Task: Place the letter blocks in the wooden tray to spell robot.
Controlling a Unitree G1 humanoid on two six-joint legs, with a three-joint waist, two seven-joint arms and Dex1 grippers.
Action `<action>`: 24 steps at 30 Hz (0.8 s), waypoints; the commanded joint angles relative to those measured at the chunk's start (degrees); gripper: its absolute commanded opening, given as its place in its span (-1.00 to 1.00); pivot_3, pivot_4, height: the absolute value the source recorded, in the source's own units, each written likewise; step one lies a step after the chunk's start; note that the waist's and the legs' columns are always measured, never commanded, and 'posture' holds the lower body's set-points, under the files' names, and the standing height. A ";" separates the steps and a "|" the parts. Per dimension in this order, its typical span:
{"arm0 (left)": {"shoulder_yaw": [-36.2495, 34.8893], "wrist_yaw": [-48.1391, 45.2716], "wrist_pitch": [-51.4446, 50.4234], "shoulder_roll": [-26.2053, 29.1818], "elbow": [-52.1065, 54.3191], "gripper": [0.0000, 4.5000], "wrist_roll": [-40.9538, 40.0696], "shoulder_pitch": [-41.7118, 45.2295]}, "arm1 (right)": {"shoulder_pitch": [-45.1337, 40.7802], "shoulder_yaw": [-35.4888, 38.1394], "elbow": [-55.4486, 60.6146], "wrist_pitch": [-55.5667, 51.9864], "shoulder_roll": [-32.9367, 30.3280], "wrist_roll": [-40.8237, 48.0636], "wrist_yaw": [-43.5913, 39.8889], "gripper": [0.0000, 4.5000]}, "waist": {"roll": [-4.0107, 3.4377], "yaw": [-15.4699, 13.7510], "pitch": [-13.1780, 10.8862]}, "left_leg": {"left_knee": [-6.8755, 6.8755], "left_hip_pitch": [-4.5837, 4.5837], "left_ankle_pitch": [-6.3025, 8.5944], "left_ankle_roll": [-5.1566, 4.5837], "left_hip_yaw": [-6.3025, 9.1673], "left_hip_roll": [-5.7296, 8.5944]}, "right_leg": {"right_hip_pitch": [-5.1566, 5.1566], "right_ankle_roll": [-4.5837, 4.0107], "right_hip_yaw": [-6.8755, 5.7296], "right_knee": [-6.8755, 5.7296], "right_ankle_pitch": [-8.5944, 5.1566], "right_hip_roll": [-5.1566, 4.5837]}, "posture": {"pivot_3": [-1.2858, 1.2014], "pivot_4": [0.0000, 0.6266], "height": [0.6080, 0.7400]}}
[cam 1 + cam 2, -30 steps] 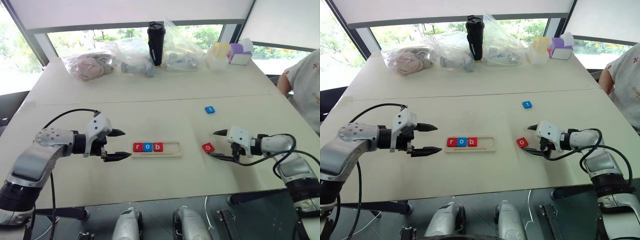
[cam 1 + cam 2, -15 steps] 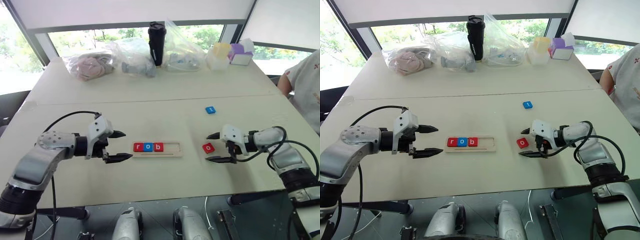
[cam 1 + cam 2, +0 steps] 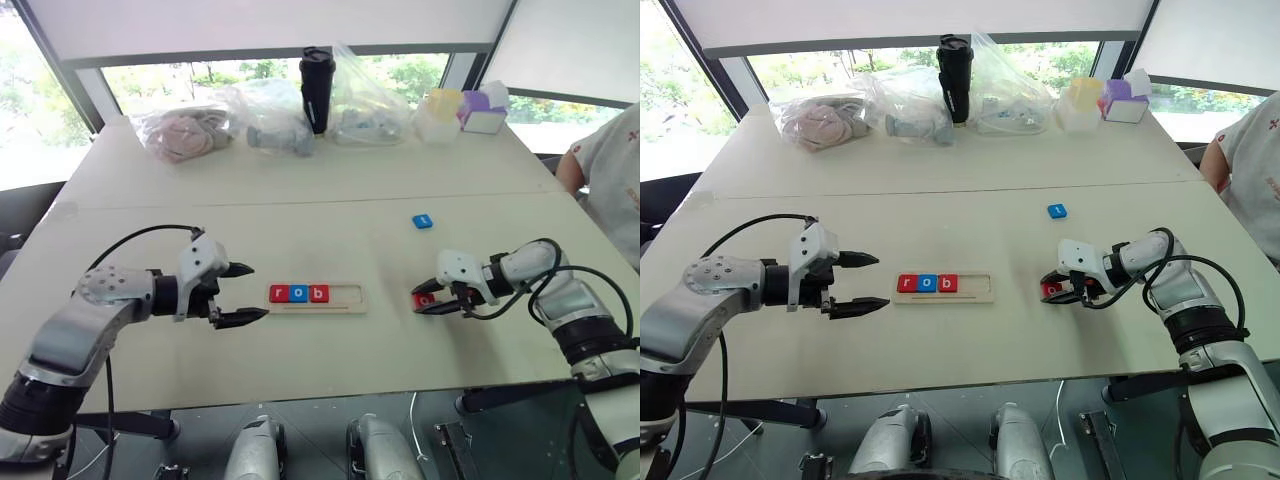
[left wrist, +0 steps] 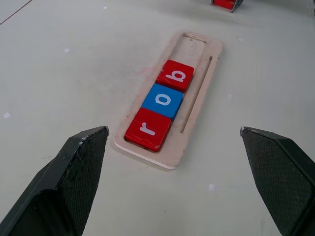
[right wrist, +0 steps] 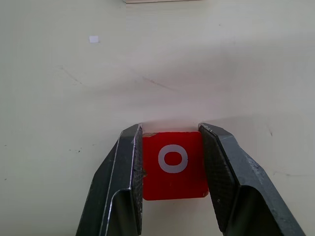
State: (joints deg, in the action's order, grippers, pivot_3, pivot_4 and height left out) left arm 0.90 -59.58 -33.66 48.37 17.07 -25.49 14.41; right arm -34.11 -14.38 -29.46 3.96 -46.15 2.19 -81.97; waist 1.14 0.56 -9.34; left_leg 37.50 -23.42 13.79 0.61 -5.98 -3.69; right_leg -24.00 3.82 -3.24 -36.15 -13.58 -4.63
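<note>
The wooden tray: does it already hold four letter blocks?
No, the wooden tray holds three: r, o, b.

Daylight floods through wide windows [image 3: 170,75] with dark frames, greenery outside, behind a broad cream table [image 3: 330,175] with a seam across its middle. Clear plastic bags [image 3: 270,110], a black tumbler [image 3: 316,88] and pastel boxes [image 3: 460,108] line its far edge; a seated person's sleeve [image 3: 612,150] shows at right.

Silver-grey arm shells, white wrist housings, black tapered fingers [image 3: 243,269] — textured pads, looping black cables
</note>
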 commanded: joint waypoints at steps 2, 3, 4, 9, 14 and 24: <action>-1.65 0.45 -0.04 0.21 1.67 1.00 -0.85 0.24 | 1.91 1.58 1.92 -2.71 -1.03 -0.23 1.52 -0.49 | 0.00 -0.01 0.00 | -0.01 -0.01 0.00 0.00 0.00 0.00 | -0.01 0.00 0.00 0.00 0.00 0.00 | 0.03 -0.52 1.00; -1.65 0.42 0.00 0.24 1.55 1.00 -0.87 0.31 | 2.02 2.32 3.12 -3.82 -0.76 0.40 2.21 -0.49 | 0.00 0.01 0.00 | -0.01 -0.01 0.00 0.00 0.00 0.00 | -0.01 0.00 0.00 0.01 0.00 -0.01 | 0.03 -0.52 1.00; -1.63 0.39 0.07 0.25 1.45 1.00 -0.86 0.36 | 2.34 3.10 4.75 -5.17 -0.61 1.27 2.57 -0.49 | 0.00 0.04 0.00 | -0.02 -0.01 0.00 0.00 0.00 0.00 | -0.02 0.00 0.00 0.01 0.00 -0.01 | 0.03 -0.52 1.00; -1.00 0.09 0.29 0.05 0.87 1.00 -0.69 0.97 | 4.00 5.03 12.20 -9.73 -0.22 3.09 5.04 -0.49 | -0.02 0.10 -0.01 | -0.09 -0.03 0.00 0.00 0.00 -0.01 | -0.13 0.00 0.02 -0.02 0.00 -0.01 | 0.03 -0.52 1.00; -0.50 -0.75 0.30 0.19 0.36 1.00 -0.67 2.00 | 1.93 4.46 22.36 -18.87 1.26 4.60 6.97 -0.49 | -0.04 0.31 -0.03 | -0.18 -0.07 0.00 0.00 -0.02 -0.03 | -0.29 0.01 0.07 -0.03 0.01 0.04 | 0.03 -0.52 1.00; -2.54 -2.33 -1.35 3.15 3.62 1.00 -2.47 2.24 | -5.19 -1.42 30.39 -37.38 13.84 3.89 17.29 -0.49 | -0.05 0.00 -0.03 | -0.28 -0.19 0.00 0.00 -0.03 -0.05 | -0.45 0.00 0.06 -0.02 0.00 0.05 | 0.03 -0.52 1.00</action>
State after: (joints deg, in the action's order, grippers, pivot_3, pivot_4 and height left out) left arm 0.29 -61.91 -34.78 50.80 19.01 -26.99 16.21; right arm -38.67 -15.88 -0.35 -32.92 -32.18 5.86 -65.55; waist 1.09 0.56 -9.37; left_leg 37.23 -23.66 13.79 0.61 -6.01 -3.72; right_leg -24.45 3.82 -3.19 -36.18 -13.58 -4.59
